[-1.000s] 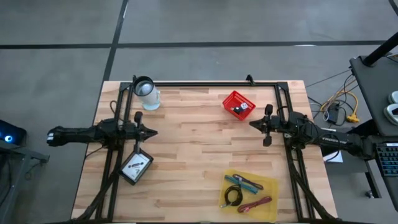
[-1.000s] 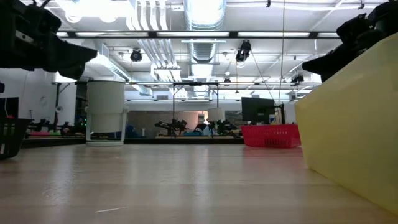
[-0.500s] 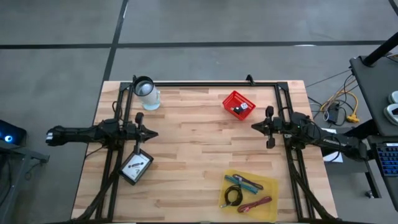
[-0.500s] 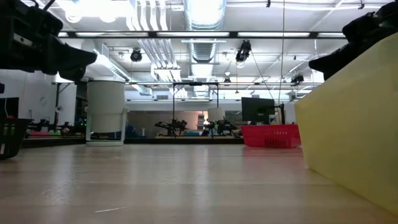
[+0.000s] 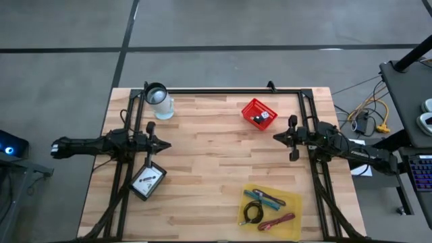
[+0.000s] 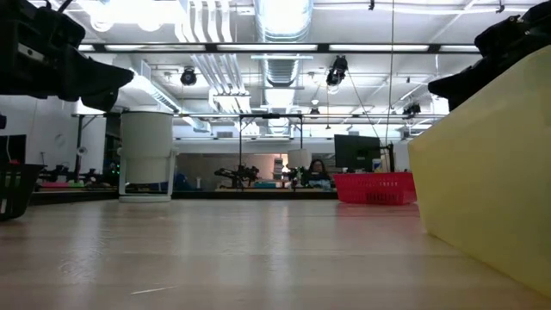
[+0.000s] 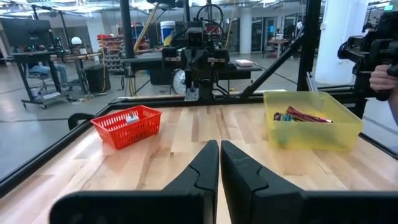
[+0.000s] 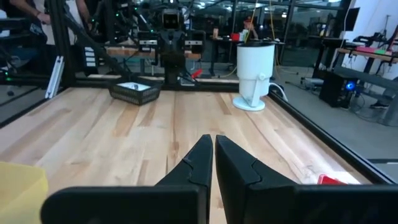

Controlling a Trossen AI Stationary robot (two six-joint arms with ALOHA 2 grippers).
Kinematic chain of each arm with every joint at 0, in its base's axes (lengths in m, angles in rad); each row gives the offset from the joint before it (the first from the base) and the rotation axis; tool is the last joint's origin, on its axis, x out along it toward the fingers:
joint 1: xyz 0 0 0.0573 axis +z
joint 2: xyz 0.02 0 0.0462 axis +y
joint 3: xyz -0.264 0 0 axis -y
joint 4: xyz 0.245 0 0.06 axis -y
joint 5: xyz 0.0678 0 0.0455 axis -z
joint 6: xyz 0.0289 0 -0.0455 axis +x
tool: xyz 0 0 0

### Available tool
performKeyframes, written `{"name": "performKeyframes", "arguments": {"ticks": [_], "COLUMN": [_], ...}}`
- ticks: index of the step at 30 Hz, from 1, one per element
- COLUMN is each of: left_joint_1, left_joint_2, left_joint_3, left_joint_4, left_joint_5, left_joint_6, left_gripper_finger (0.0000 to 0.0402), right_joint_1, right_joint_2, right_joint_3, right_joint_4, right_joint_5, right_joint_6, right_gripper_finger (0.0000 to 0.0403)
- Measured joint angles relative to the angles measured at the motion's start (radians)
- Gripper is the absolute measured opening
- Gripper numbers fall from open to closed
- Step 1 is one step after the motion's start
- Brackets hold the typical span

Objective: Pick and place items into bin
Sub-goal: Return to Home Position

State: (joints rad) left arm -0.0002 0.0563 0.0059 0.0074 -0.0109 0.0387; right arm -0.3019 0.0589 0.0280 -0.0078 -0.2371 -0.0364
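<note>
The right pincer (image 5: 277, 137) has drawn back slightly over the worktop (image 5: 202, 155) while the left pincer (image 5: 165, 143) stayed put, both pressed closed and empty, with the sticks (image 5: 266, 197) and cable coil (image 5: 253, 213) in the yellow bin (image 5: 295, 202) and the white card (image 5: 148, 179) in the black bin (image 5: 138, 192).

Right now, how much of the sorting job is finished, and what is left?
Done: the sticks and cable coil lie in the yellow bin, a white card in the black bin, small pieces in the red bin. In hand: nothing; the left gripper and right gripper are shut and empty, far apart. Left: apparently nothing; only the cup stands outside the bins.
</note>
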Motion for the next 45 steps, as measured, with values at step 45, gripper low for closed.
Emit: {"name": "performKeyframes", "arguments": {"ticks": [45], "left_joint_1": [0.0], "left_joint_2": [0.04], "left_joint_3": [0.002], "left_joint_4": [0.043], "left_joint_5": [-0.001], "left_joint_6": [-0.005], "left_gripper_finger": [0.0002], "right_joint_1": [0.0], "right_joint_2": [0.003], "right_joint_3": [0.0], "right_joint_4": [0.001], "right_joint_5": [0.001], "right_joint_6": [-0.045], "right_gripper_finger": [0.0008]}}
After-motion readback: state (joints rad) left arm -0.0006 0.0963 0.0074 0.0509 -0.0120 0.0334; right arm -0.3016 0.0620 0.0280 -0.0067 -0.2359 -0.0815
